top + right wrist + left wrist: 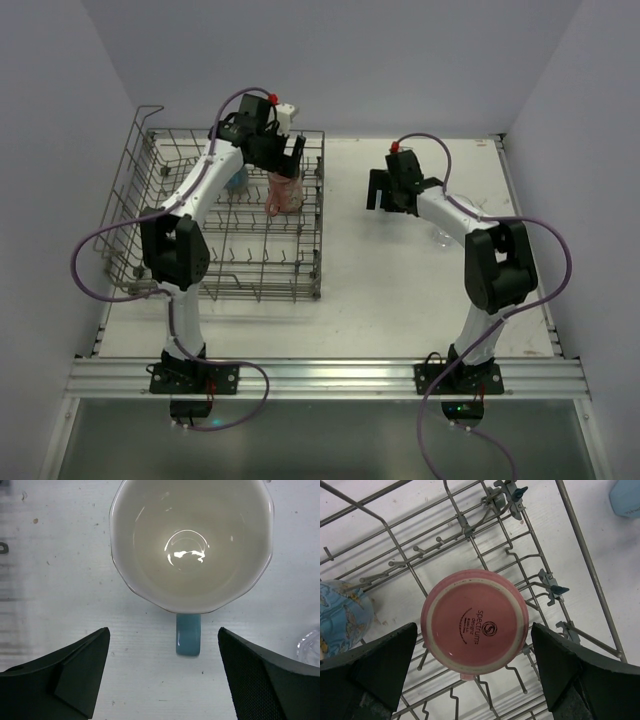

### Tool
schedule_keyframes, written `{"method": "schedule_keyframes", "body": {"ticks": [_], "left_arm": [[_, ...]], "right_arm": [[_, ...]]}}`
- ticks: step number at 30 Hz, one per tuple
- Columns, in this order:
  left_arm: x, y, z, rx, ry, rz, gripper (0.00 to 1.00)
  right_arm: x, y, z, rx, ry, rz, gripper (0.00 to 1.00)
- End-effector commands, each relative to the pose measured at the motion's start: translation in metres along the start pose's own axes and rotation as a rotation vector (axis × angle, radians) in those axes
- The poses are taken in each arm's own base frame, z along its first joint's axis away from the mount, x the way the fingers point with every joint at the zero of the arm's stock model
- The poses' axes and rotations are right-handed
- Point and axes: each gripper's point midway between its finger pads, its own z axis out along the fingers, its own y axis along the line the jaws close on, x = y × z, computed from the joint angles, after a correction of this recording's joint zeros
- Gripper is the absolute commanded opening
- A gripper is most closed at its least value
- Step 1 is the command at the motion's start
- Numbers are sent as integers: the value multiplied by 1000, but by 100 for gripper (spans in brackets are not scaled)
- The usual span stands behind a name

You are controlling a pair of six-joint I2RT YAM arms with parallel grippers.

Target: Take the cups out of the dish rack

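— Black fingers (375,675) of the left gripper (474,640) fill the bottom corners of its wrist view. How do they stand?

— Spread wide, one on each side of the pink tumbler (474,621), with a gap on both sides. They grasp nothing.

— And the tumbler?

— Upside down in the dish rack (590,570), among the tines. Its base faces the wrist camera and a printed mark shows on it. From overhead it sits near the rack's right wall.

— What lies left of it?

— A light blue cup (342,615) with a butterfly pattern, also inside the rack, just beside the left finger. Past the rack's wires, in the upper right corner, a pale blue object (626,497) is cut off by the edge. I cannot tell what it is.

— Moving right?

— The rack covers the left part of the white table (380,290). The right gripper (163,630) hangs over the table, well apart from the rack. Its jaws are parted and empty.

— Below it?

— A mug (190,540) stands upright on the table, white inside. Its blue handle points into the gap between the fingers, and nothing touches it. A clear glass (310,647) shows at the right edge, near the mug.
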Motion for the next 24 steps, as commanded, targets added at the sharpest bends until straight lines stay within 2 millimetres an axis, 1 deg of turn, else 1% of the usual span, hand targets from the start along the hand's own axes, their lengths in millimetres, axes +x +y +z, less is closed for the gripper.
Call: {"method": "schedule_keyframes", "body": {"ticks": [1, 4, 6, 10, 16, 20, 23, 24], "left_arm": [[-1, -1, 0, 30, 33, 35, 100], [3, -5, 5, 59, 54, 40, 100], [4, -4, 8, 58, 55, 39, 100], [13, -1, 21, 56, 88, 40, 100], [25, 0, 40, 73, 130, 28, 100], [30, -1, 48, 82, 142, 21, 100], [34, 1, 52, 71, 155, 18, 96], [34, 2, 52, 68, 155, 17, 93]], "right_arm": [[-13, 7, -14, -45, -55, -3, 91], [-11, 10, -15, -62, -55, 2, 91], [-9, 10, -13, -65, -49, 4, 91], [-4, 11, -12, -72, -42, 6, 91], [-4, 10, -13, -69, -46, 9, 91], [-3, 10, -12, -72, -41, 8, 91], [-2, 11, -10, -73, -36, 10, 91], [-1, 11, -10, -73, -35, 10, 91]]}}
